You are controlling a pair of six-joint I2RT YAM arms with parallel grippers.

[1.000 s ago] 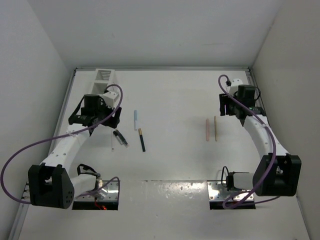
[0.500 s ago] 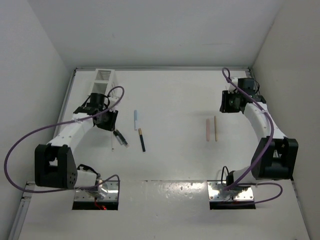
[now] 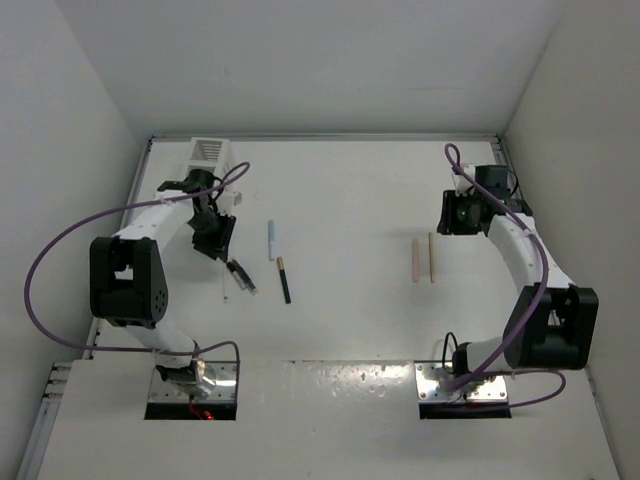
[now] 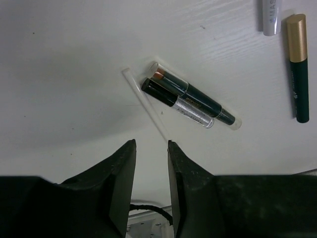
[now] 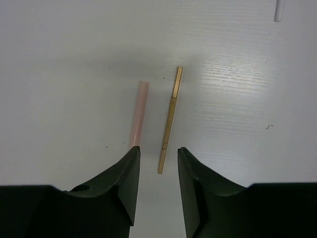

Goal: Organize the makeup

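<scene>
Left claw (image 4: 150,148) empty, jaws barely parted. Black tubes (image 4: 190,99) just ahead toward surface's (image 4: 74,49) near edge, long axis diagonal to jaws; left arm nearer.

White arms (image 3: 150,228), purple cables (image 3: 28,285), black left hand (image 4: 150,148), right hand (image 5: 158,151)

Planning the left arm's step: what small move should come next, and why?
Probably ease the left gripper down onto the thin pale stick beside the dark tubes: its fingers stand apart and empty, the stick lies just ahead, near the white box.
</scene>
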